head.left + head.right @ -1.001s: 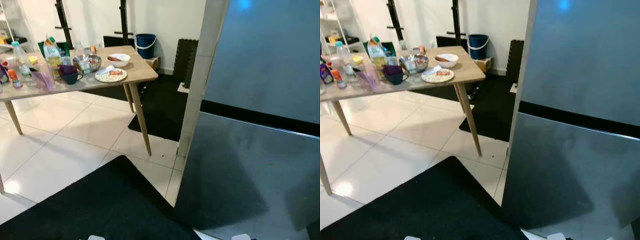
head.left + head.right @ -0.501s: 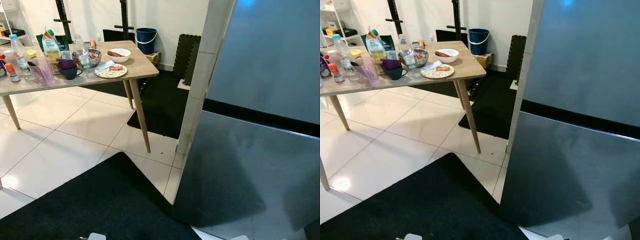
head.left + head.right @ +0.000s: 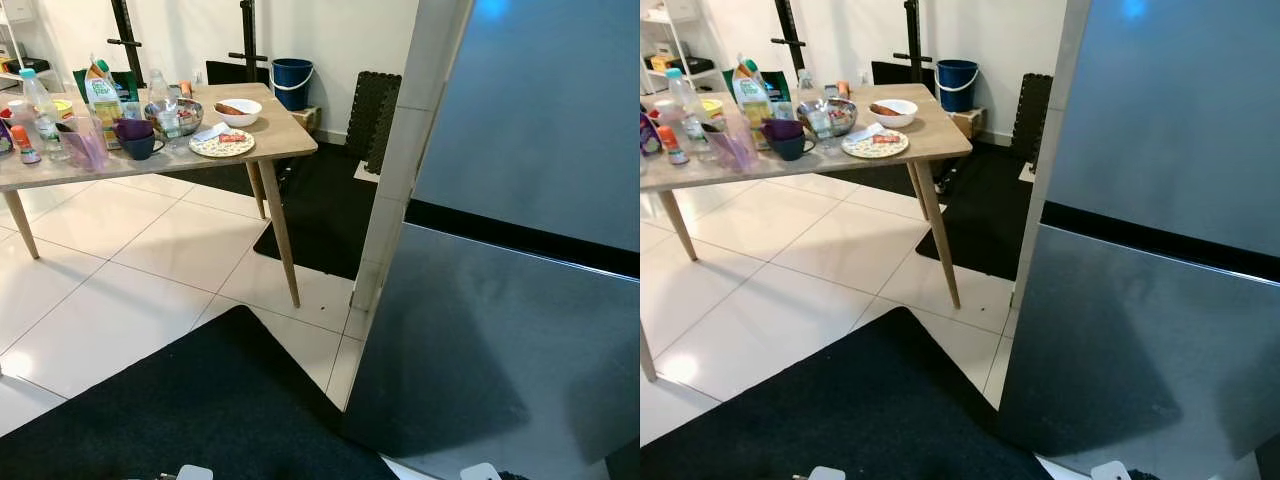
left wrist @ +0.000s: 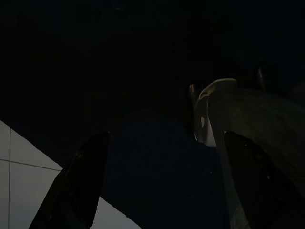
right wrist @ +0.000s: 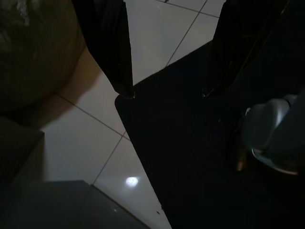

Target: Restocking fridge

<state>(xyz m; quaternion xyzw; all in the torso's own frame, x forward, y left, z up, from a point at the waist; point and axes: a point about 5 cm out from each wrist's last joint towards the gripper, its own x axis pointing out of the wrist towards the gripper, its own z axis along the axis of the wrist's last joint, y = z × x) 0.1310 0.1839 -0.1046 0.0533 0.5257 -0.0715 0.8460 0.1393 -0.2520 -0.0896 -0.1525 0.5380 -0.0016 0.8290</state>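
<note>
You faced the closed fridge point(image 3: 520, 330), table point(image 3: 270, 140) of groceries off left, right end effector point(image 5: 167, 90) hung released over black mat point(image 5: 200, 162), left end effector point(image 4: 157, 191) likewise spread

Fridge point(image 3: 520, 300) front and table point(image 3: 930, 140) viewed downward from the head by both eyes, floor mat point(image 5: 200, 157) faced closely by each hanging wrist camera
</note>
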